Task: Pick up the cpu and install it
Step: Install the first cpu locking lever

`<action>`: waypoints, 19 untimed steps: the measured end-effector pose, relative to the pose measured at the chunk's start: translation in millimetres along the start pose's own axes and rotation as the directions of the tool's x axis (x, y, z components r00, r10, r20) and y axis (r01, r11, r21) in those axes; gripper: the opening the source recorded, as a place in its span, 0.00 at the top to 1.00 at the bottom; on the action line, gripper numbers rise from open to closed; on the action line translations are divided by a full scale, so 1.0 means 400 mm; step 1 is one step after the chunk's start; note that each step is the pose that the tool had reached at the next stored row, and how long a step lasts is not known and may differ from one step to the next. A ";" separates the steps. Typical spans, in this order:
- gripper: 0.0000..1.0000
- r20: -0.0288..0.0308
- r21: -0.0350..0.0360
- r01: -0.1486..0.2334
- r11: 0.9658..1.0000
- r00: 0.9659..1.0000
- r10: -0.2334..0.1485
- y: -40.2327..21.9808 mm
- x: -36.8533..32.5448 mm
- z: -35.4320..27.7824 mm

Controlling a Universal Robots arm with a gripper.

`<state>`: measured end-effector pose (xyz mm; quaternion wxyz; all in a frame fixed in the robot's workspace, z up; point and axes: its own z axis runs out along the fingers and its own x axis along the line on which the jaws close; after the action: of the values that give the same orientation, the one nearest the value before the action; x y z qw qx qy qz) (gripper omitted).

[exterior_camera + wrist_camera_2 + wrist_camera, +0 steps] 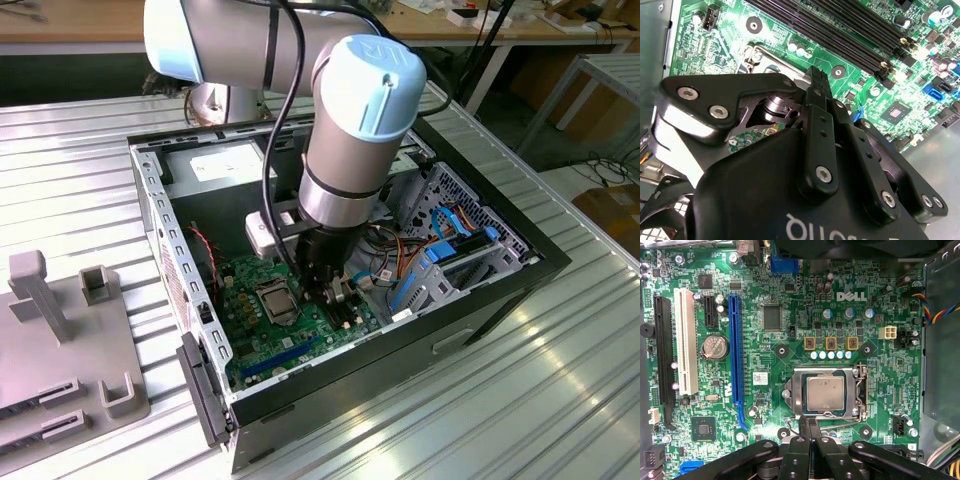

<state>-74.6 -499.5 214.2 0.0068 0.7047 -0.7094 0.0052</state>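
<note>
The cpu (825, 393), a small square chip with a silver-grey top, lies flat in the socket on the green motherboard (790, 300), ringed by the silver socket frame (860, 392). In the exterior view the cpu (275, 298) sits mid-board inside the open computer case (480, 290). My gripper (809, 426) is shut with nothing between its black fingers; its tip hovers just beside the socket frame's edge, off the chip. In the exterior view the gripper (334, 296) hangs low over the board, on the exterior view's right of the socket. The second wrist view has the gripper (817, 75) shut near the frame's corner (760, 55).
Long black memory slots (840, 30) run beside the socket. Blue, white and black expansion slots (735, 350) lie across the board. Coloured cables (400, 265) and a blue-tabbed drive bay (450, 255) crowd the case's right. A grey fixture (60, 330) stands on the ribbed metal table.
</note>
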 end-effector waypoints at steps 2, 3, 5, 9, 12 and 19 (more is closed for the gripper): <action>0.89 0.000 0.000 0.002 1.000 1.000 -0.002 -0.001 0.000 0.003; 0.89 0.000 0.000 0.002 1.000 1.000 -0.002 -0.001 0.000 0.005; 0.89 0.000 0.000 0.005 1.000 1.000 -0.005 -0.002 0.000 0.008; 0.89 0.000 0.000 0.010 1.000 1.000 -0.010 -0.002 0.000 0.014; 0.89 0.000 0.000 0.013 1.000 1.000 -0.013 -0.002 0.000 0.017; 0.89 0.000 0.000 0.021 1.000 1.000 -0.021 -0.004 0.000 0.023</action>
<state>-73.1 -499.9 205.1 0.0068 0.7123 -0.7018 0.0053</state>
